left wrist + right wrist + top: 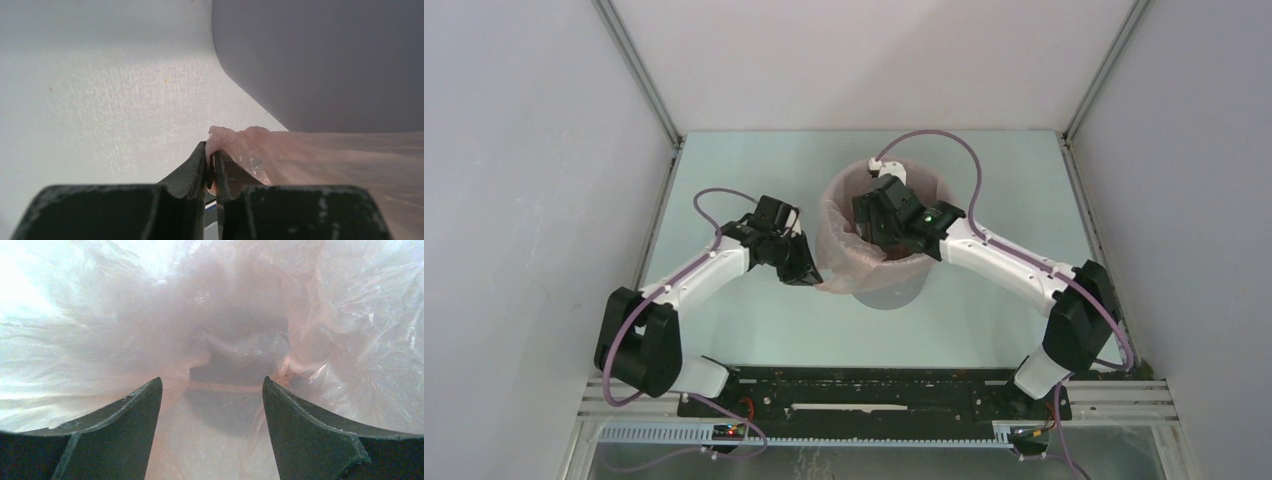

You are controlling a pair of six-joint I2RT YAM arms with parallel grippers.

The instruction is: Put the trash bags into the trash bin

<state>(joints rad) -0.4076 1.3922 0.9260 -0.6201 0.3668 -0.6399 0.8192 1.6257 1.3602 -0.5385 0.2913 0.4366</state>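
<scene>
The trash bag (834,240) sat inside the trash bin (892,293), its rim draped over the bin's left wall. The left gripper (210,150) was just outside that wall, jaws nearly closed and pinching a fold of the pink film. The right gripper (212,381) reached down inside the bag with its jaws wide apart. Film surrounded them, and they apparently gripped nothing.

Top camera: high up, behind arms, looks down at whole table (754,320), far off.
Left wrist camera: low, close to table, looks past left gripper (210,151) at side of trash bin (325,60).
Right wrist camera: very close, looks past right gripper (212,380), down inside trash bag (240,315).
All three see trash bag. Top and left wrist also see trash bin.
</scene>
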